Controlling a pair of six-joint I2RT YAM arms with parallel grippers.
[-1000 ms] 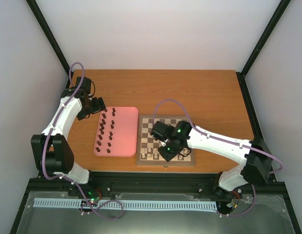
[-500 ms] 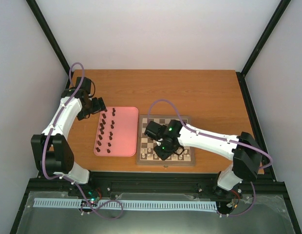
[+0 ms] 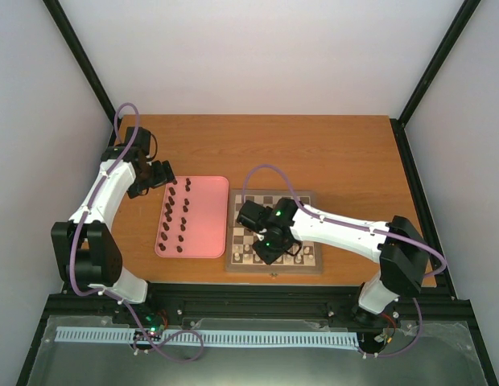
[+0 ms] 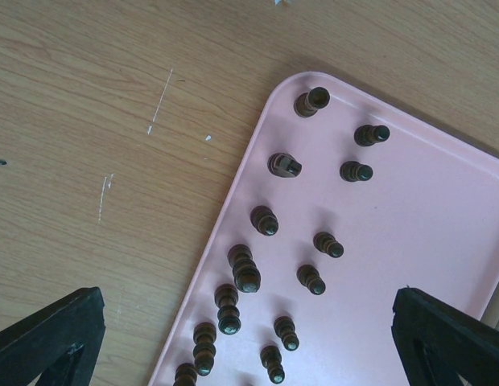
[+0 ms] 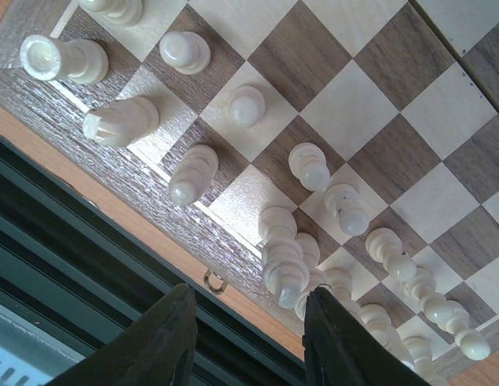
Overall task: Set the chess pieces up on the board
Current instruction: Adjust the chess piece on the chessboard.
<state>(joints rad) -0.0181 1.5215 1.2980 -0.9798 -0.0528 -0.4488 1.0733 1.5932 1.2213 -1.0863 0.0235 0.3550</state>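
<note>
Currently; right gripper (image 5: 249, 338) apart, hiding part of board (image 3: 302, 203); left gripper (image 4: 249, 338) apart, fingers (image 4: 48, 338) partly cropped

Orange-brown wooden worktop (image 3: 314, 153), pink tray (image 3: 205, 217) lying left of centre, checkered board (image 3: 270, 268) flat just beside it, rightward

The left arm (image 3: 101, 193) reached forward with its elbow bent, and the left gripper (image 4: 245, 301) was spread wide and empty. The right arm (image 3: 346, 232) stretched leftward, with the right gripper (image 5: 249, 293) pointing down, jaws partly apart.
</note>
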